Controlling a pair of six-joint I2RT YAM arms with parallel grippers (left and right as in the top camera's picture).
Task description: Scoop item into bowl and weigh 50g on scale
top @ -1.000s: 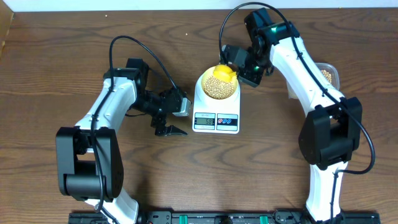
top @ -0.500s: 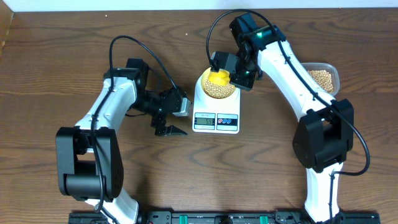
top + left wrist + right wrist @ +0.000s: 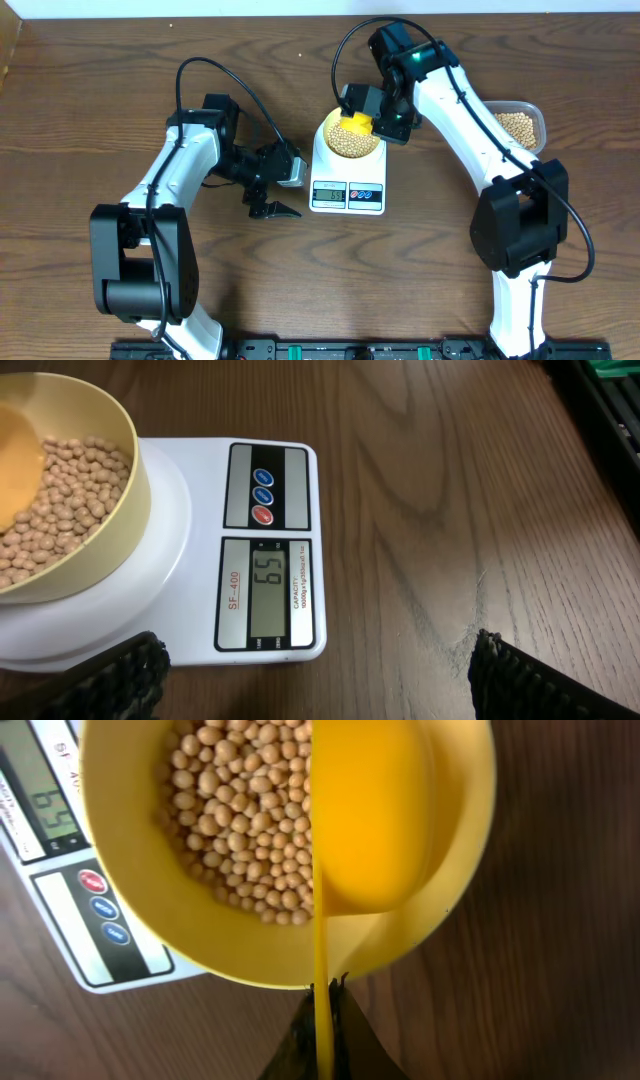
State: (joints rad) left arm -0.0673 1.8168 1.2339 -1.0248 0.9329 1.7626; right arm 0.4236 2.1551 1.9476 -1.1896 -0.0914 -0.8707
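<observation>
The bowl [image 3: 250, 955] is set on the scale [image 3: 190, 490] so that its beans [image 3: 250, 810] are weighed; the scoop [image 3: 370, 820] is held tilted over them, its handle pinched by the right hand [image 3: 322, 1020], probably for trimming, since the display seems over target; the left hand [image 3: 272, 208] is spread, empty, beside the scale.
</observation>
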